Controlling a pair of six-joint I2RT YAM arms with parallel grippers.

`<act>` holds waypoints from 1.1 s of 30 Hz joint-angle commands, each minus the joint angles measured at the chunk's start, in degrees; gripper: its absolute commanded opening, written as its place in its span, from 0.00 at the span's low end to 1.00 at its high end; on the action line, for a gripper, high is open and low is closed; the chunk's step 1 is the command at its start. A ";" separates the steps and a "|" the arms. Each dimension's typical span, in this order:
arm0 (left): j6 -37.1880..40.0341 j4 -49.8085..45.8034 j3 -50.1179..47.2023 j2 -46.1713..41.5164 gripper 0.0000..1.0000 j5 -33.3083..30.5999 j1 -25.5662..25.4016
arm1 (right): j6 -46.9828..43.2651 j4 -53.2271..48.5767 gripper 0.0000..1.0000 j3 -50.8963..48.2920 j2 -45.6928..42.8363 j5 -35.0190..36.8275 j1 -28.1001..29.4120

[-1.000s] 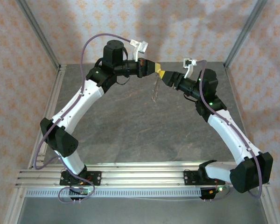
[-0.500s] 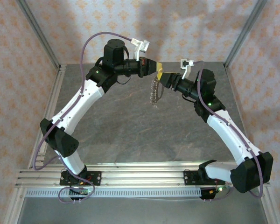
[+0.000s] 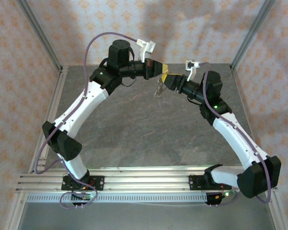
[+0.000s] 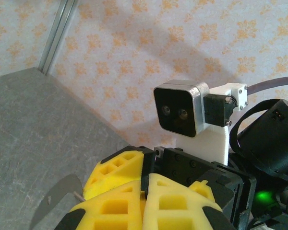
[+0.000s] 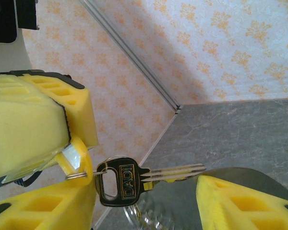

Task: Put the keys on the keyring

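1. The metal rail in front of the grey table [image 3: 134, 129] carries both arms. The left arm [image 3: 84, 103] sweeps up from 7 o'clock and the right arm [image 3: 235, 136] from 5 o'clock, and they meet near 12 o'clock.
2. The left gripper [image 3: 161, 70] has its yellow fingers pressed together, pinching a small yellow tab [image 5: 80, 162] at the top of the keyring [image 3: 158, 89].
3. The right gripper [image 3: 168, 80], just at 4 o'clock of the left one, stands spread. The key [image 5: 120, 184] lies across the gap between its fingers, and I cannot tell whether either finger touches it.
4. The keyring dangles at 6 o'clock below the two tips.
5. The key is dark-headed and stamped DADI. It hangs from a small metal ring [image 5: 76, 176] on the tab, and in the right wrist view its blade points to 3 o'clock.
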 commanded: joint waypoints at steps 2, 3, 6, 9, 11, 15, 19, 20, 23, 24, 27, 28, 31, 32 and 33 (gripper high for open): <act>1.19 -1.20 3.32 1.00 0.00 -0.90 -1.47 | -1.98 0.47 0.58 0.43 -4.19 1.36 0.88; 1.16 -1.33 3.43 1.03 0.00 -1.29 -1.52 | -2.30 0.19 0.58 0.08 -4.97 2.36 0.89; 0.36 -1.06 3.21 0.84 0.00 -2.18 -1.52 | -2.94 -1.11 0.60 -0.67 -7.31 4.99 0.52; -0.70 -0.10 2.50 0.25 0.00 -3.20 -1.53 | -2.57 -2.09 0.60 -1.29 -8.66 6.65 -0.73; -1.67 0.91 1.61 -0.38 0.00 -4.27 -1.49 | -1.85 -2.10 0.60 -1.97 -8.98 7.11 -1.32; -3.74 2.95 0.29 -1.35 0.00 -6.46 -1.53 | -0.84 -2.46 0.60 -3.11 -8.55 7.15 -1.34; -6.11 4.63 -1.01 -2.12 0.00 -9.03 -1.62 | -0.93 -3.17 0.60 -4.14 -8.06 7.61 -1.11; -6.66 4.92 -1.36 -2.30 0.00 -9.68 -1.66 | -1.36 -3.66 0.60 -4.29 -7.94 8.17 -0.81; -7.71 5.65 -2.16 -2.73 0.00 -11.67 -1.82 | -2.58 -4.89 0.61 -4.33 -7.63 9.67 0.29; -7.90 5.77 -2.32 -2.90 0.00 -12.25 -1.91 | -2.93 -5.13 0.61 -4.38 -7.45 10.26 0.66; -8.70 6.39 -2.91 -3.29 0.00 -13.61 -2.21 | -3.43 -5.40 0.62 -4.72 -6.84 11.97 1.73; -9.72 6.53 -2.94 -3.35 0.00 -14.09 -2.36 | -3.46 -5.35 0.62 -4.81 -6.57 12.45 2.11; -10.08 6.93 -3.14 -3.62 0.00 -15.16 -2.65 | -4.28 -5.74 0.63 -4.73 -5.61 14.56 4.10; -10.16 6.93 -3.12 -3.66 0.00 -15.49 -2.70 | -4.59 -5.92 0.63 -4.68 -5.33 15.58 4.80; -10.24 6.93 -3.12 -3.62 0.00 -15.88 -2.82 | -4.99 -6.01 0.64 -4.67 -5.01 16.84 5.64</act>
